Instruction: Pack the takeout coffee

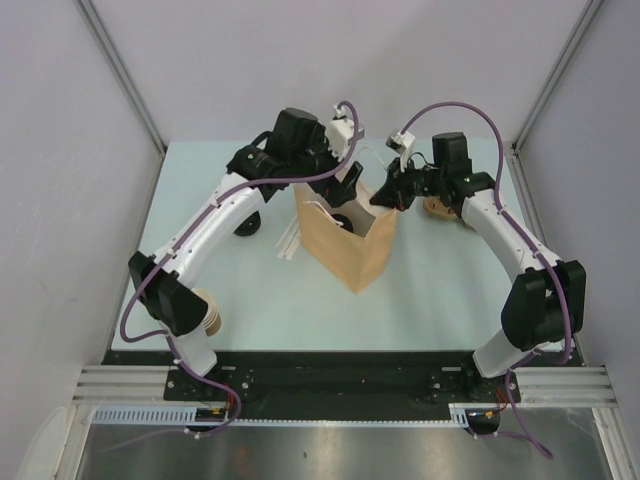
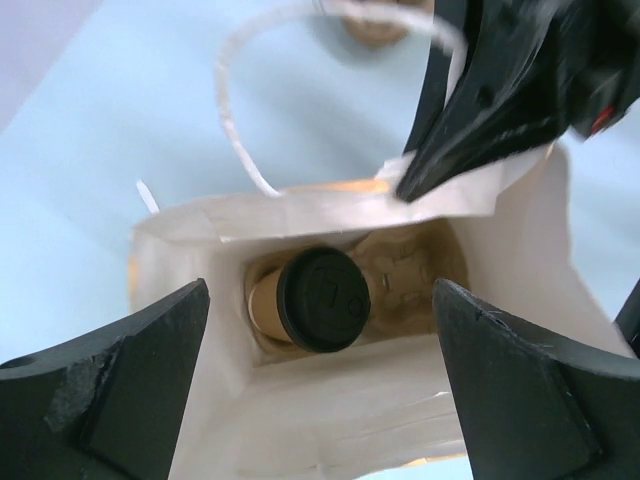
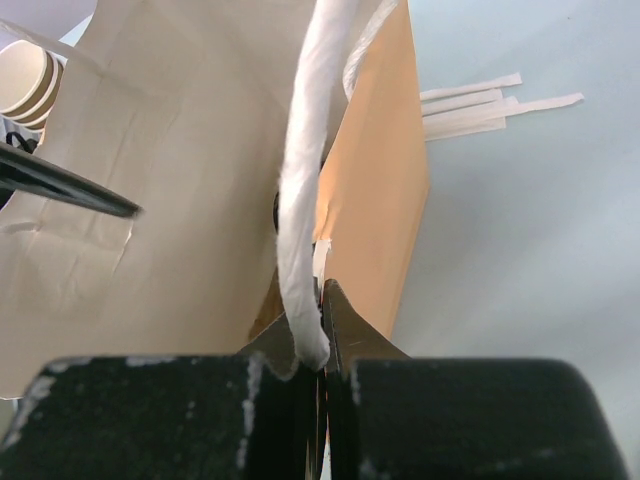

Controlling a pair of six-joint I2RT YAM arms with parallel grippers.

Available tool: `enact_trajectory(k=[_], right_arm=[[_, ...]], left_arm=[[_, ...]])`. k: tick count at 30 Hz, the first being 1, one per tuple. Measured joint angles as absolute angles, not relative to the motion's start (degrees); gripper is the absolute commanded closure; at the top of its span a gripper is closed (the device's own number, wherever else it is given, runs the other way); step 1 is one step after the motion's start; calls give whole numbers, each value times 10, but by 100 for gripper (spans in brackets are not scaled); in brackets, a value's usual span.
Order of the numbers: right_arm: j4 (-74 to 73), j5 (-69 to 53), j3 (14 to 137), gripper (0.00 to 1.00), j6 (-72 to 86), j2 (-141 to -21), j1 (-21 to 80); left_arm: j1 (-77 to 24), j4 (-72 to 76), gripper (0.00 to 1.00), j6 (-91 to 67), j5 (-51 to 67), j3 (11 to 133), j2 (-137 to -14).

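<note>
The coffee cup sits in the bag, right under my left gripper, fingers spread. My right gripper pinches the bag's rim. Next, I'd lift clear without snagging.

you're seeing a tan kraft bag, white inside — at centre of the left wrist view, a tan cup with a black lid; the table is pale mint.

Pale blue-green counter, plain light grey wall panels on the left, back and right, slanting aluminium posts at the back corners, black base plate along the near edge, ridged aluminium rail, brushed steel surface in front, soft even light
</note>
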State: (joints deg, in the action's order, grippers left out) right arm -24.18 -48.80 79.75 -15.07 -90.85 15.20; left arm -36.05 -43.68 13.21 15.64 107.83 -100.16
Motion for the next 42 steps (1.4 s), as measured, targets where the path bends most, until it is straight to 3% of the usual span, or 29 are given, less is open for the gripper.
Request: enact_trajectory(k=[13,21,42], right_arm=[[-237,-470,799,100,-70,-906,136],[-224,-430,799,100,4,-905,114],[-229,-207,799,100,151,-853,118]], left_arm=[[-284,-427,2,53,161,1191,-990],[-223,-421,3,49,141,1197,-990],[-165,-403,6,70,137,1036,-988]])
